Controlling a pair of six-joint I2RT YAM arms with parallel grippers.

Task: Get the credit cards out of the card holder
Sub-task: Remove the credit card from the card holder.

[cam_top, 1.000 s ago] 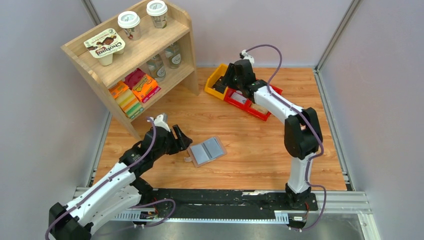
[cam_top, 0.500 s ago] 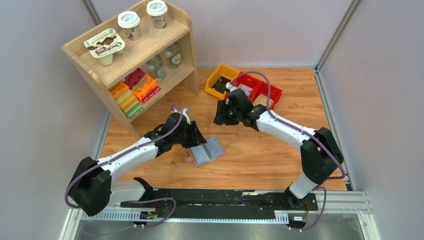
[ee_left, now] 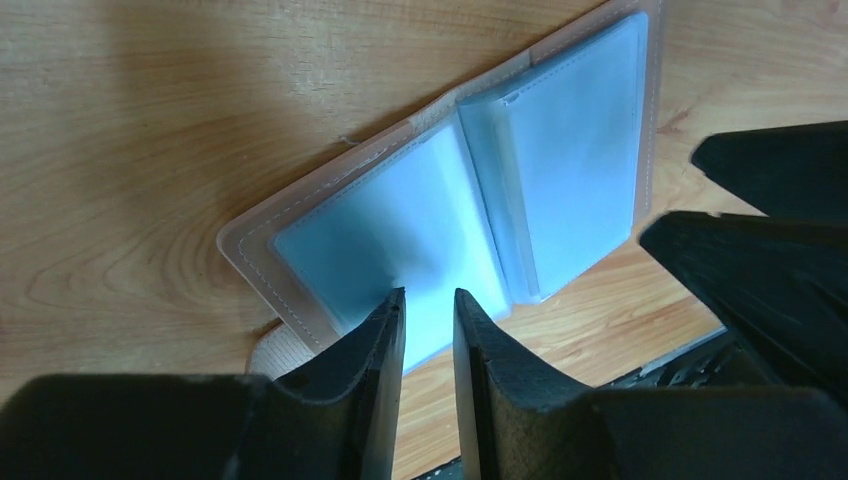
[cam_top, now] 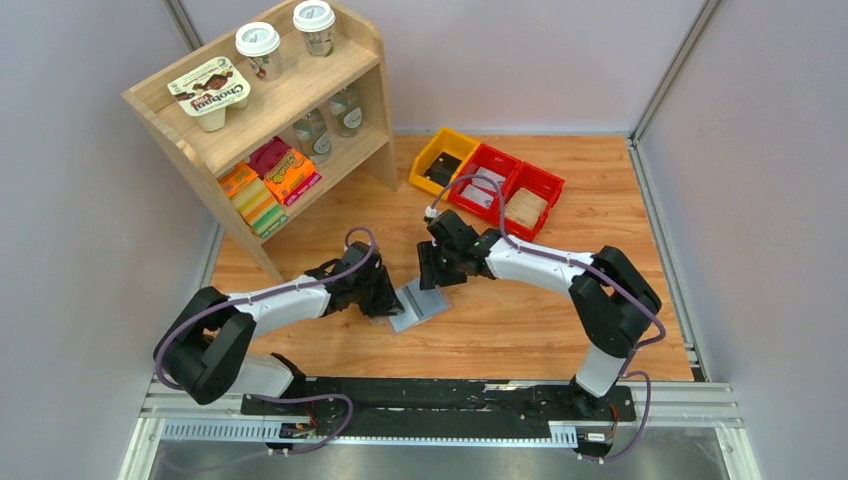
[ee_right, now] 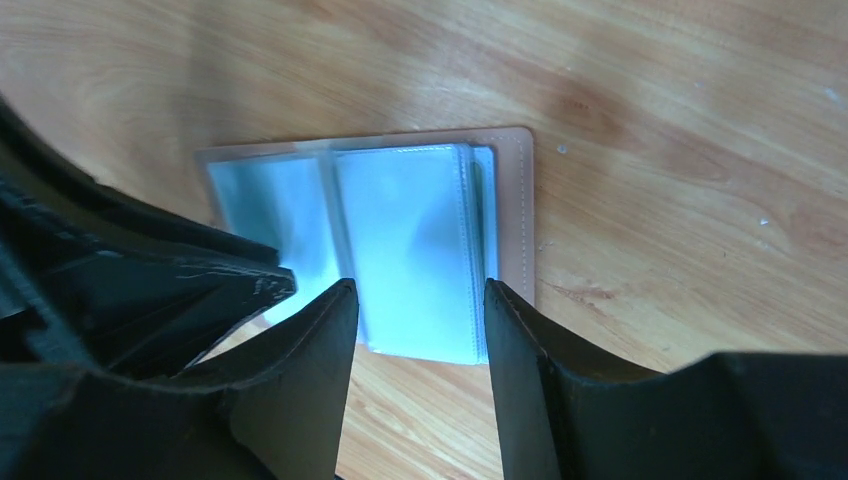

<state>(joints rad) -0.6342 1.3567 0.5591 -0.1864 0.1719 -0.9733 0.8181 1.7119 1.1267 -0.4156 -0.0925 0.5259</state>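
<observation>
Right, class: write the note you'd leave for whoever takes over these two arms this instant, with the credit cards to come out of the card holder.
Left gripper: jaws a narrow gap apart, tips at the edge of one panel of the blue-grey translucent plastic folding card holder; no grip seen.
Right gripper: jaws wide, one finger each side of the other panel's sleeves; contact unclear.
Holder: lying open and flat on the wooden table.
Done: both grippers are at the holder.
Left to do: no credit card shows outside it; the cloudy sleeves hide their contents, so pulling cards out remains.
</observation>
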